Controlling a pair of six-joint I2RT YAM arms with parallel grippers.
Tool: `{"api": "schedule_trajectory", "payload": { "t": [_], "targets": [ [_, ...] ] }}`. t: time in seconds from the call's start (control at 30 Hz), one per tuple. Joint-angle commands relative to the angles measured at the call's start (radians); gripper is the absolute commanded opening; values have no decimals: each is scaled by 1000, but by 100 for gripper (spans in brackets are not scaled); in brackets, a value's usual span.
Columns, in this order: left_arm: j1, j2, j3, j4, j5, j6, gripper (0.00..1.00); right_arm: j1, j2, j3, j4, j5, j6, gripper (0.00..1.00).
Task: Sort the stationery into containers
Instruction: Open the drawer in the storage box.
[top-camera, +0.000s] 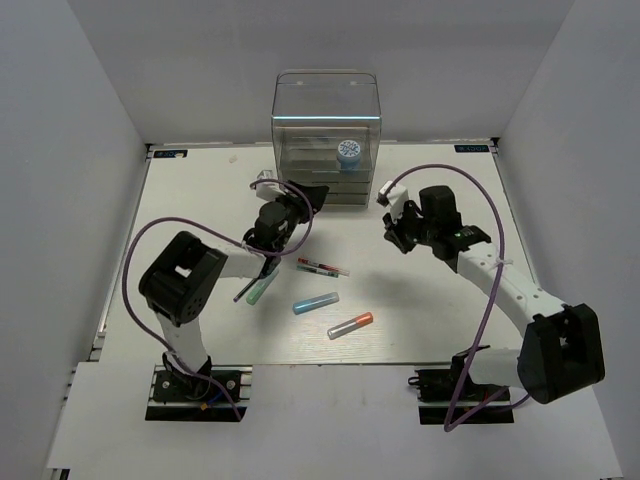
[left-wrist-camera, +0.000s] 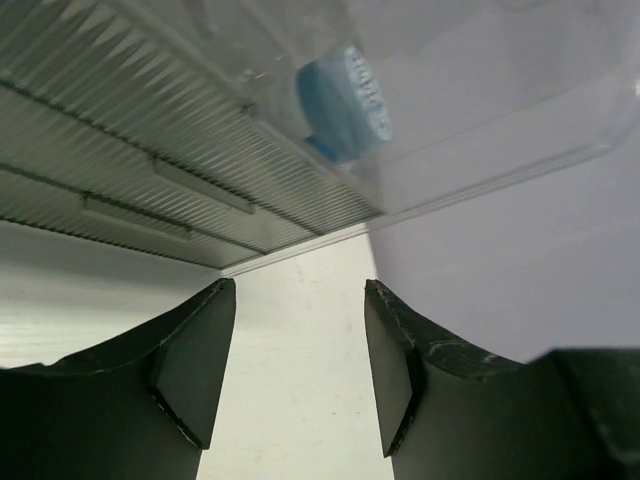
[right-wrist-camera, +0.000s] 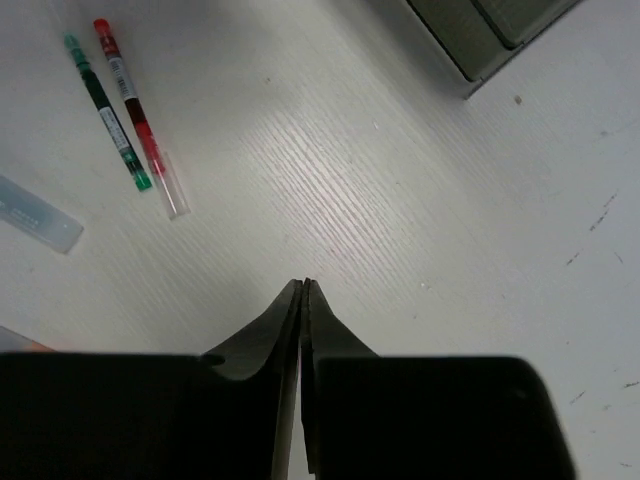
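Early stage, judging by the layout. Clear organiser (top-camera: 300, 110) stands at the far side of the table (top-camera: 200, 200); its top compartment holds 1 item, the blue-white roll (top-camera: 349, 151). Drawers below look closed, contents cannot be told. Left to sort, all lying on the table between the arms: red-marked pen (top-camera: 322, 267), light blue marker (top-camera: 316, 303), orange-tipped marker (top-camera: 350, 324), teal-green marker (top-camera: 260, 289) partly under the left arm. Left gripper (left-wrist-camera: 300, 380) sits just before the organiser, fingers apart, holding nothing. Right gripper (right-wrist-camera: 303, 300) hangs over bare table, fingers pressed together, empty.
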Motion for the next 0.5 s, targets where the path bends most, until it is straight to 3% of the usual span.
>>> {"api": "schedule_trajectory", "payload": {
  "t": [0.0,0.17,0.47],
  "targets": [
    [5,41,86,-81,-2,4,64,-31,-14,-53,161,-59,231,0],
    [14,122,142,-95,-22,4,61,-67,-60,-174,353,-164,319,7],
    [14,274,273,-72,-92,-56,56,-113,-102,-213,374,-230,294,12]
  ]
}}
